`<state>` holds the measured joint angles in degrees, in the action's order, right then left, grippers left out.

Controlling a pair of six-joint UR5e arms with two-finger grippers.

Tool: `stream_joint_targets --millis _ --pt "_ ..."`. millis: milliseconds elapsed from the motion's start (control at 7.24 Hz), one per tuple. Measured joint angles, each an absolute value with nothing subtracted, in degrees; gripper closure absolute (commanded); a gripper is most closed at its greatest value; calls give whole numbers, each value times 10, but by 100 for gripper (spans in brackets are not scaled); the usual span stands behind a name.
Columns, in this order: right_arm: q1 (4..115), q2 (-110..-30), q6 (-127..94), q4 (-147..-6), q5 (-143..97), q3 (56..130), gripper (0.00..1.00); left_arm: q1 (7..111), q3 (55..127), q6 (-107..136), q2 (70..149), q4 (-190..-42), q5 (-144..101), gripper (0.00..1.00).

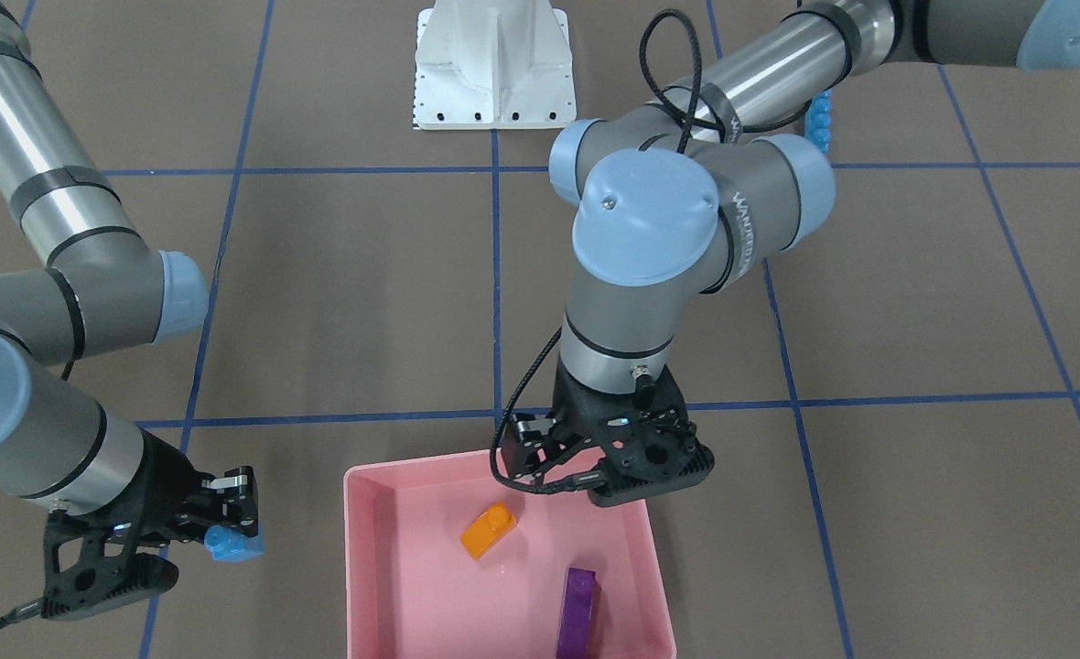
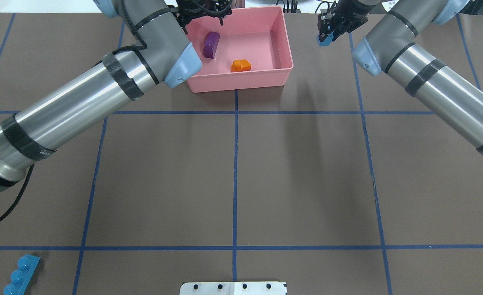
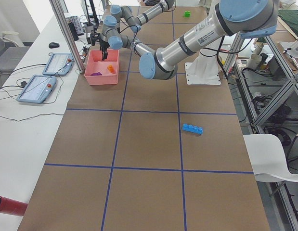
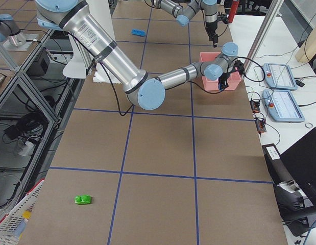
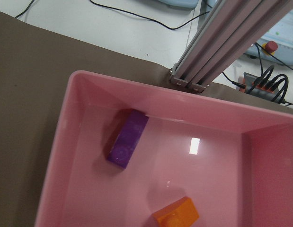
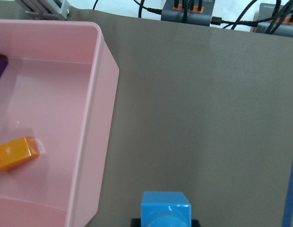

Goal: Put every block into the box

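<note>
Pinching small blue [image 1: 229, 545], R gripper [image 1: 238, 526] hangs just right of box [image 1: 361, 549]. Orange [image 1: 490, 531], purple [image 1: 579, 599] inside: 2/5 done. Long blue [image 3: 193, 129], green [image 4: 83, 199] lie far off. L gripper [image 1: 531, 448] over box; jaws wide open.

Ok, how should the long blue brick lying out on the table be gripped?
Probably from above, pinching across the long blue brick's narrow width near its middle, on the two long flat sides. It is long and one stud row wide, with bare table around it.
</note>
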<state>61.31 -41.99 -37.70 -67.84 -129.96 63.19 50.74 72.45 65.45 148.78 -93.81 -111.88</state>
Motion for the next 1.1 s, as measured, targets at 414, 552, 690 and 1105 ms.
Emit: stream_joint_targets --millis 414,552,690,1105 --pt "617 -343 -424 -735 -1297 621 100 539 1022 470 1242 -779 -1146 0" --pt "604 -305 -436 -735 -1275 588 100 547 1107 429 1149 -756 -1152 0" --pt "585 -276 -447 -723 -1241 558 100 550 1178 409 1058 -752 -1157 0" --pt "532 -257 -501 -631 -1134 495 100 547 1273 401 788 -925 -1164 0"
